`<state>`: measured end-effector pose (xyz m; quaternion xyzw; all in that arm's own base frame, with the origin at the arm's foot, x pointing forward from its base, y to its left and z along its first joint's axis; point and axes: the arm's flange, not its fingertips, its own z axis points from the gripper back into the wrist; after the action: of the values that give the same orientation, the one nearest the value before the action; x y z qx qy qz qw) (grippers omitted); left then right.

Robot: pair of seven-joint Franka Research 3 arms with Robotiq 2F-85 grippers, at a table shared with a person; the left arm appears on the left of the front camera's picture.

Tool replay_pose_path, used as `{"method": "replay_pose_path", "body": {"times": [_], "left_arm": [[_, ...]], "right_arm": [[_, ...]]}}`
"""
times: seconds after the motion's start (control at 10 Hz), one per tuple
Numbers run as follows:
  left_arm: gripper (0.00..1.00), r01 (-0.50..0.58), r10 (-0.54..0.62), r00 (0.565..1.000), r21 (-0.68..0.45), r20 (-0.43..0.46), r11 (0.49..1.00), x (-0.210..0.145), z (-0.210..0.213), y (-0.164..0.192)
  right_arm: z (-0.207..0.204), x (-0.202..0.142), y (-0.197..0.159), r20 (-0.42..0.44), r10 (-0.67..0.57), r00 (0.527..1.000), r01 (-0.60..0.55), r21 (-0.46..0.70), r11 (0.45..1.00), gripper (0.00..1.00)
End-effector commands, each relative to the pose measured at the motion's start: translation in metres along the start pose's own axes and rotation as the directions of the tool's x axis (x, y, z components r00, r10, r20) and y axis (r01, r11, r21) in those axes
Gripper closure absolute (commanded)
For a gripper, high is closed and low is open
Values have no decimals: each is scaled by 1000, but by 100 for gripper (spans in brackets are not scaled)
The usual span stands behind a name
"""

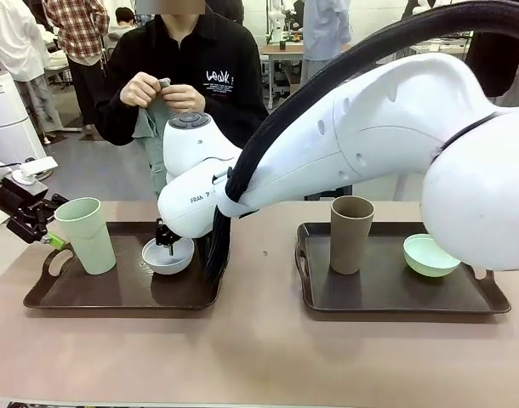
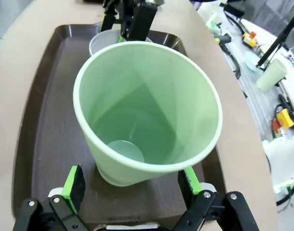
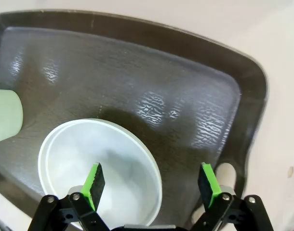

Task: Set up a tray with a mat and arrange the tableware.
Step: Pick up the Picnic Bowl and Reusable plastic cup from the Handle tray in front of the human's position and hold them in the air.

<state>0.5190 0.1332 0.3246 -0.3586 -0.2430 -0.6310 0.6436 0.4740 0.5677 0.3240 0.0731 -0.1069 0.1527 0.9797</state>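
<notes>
A pale green cup point(image 1: 87, 234) and a white bowl point(image 1: 168, 257) stand on the left brown tray point(image 1: 115, 293). The tan-brown cup point(image 1: 350, 234) and mint bowl point(image 1: 430, 255) stand on the right tray point(image 1: 387, 297). My left gripper point(image 1: 51, 231) is open at the green cup's left side. In the left wrist view its fingers point(image 2: 74, 180) flank the cup point(image 2: 147, 110) near its base without pressing it. My right arm reaches across to the left tray. Its gripper point(image 3: 152, 180) is open, straddling the white bowl's point(image 3: 89, 154) rim, one finger inside. The mat is out of view.
A person stands at the far side with both hands point(image 1: 162, 92) together at the chest. Bare table lies between the two trays and along the near edge. My right arm's bulk point(image 1: 370, 136) hangs over the table's middle. Cluttered workbenches point(image 2: 267, 72) lie beyond the table.
</notes>
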Motion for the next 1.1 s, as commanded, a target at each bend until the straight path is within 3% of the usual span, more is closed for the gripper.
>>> {"method": "replay_pose_path", "body": {"times": [0.0,0.5,0.6,0.7,0.8,0.9,1.0], "left_arm": [[0,27,-26,999,-7,25,1000,2,-14,1],[0,91,-89,994,-32,61,995,8,-32,3],[0,87,-85,994,-39,63,995,9,-35,3],[55,85,-82,993,-36,86,996,9,-36,5],[56,91,-88,992,-36,86,995,9,-36,5],[100,91,-88,993,-35,82,995,9,-35,4],[60,89,-86,993,-31,80,996,10,-33,5]], "right_arm": [[-6,5,6,-8,-20,1000,20,8,1000,0],[-18,2,5,-17,-10,1000,10,5,1000,0],[-20,0,4,-10,16,1000,-16,9,1000,27],[-20,-1,5,-20,24,1000,-24,6,1000,60],[-19,-2,4,-20,27,999,-27,6,1000,87],[-16,-2,3,-17,28,999,-27,2,1000,100],[-13,-2,4,-19,26,999,-26,-7,1000,100]]}}
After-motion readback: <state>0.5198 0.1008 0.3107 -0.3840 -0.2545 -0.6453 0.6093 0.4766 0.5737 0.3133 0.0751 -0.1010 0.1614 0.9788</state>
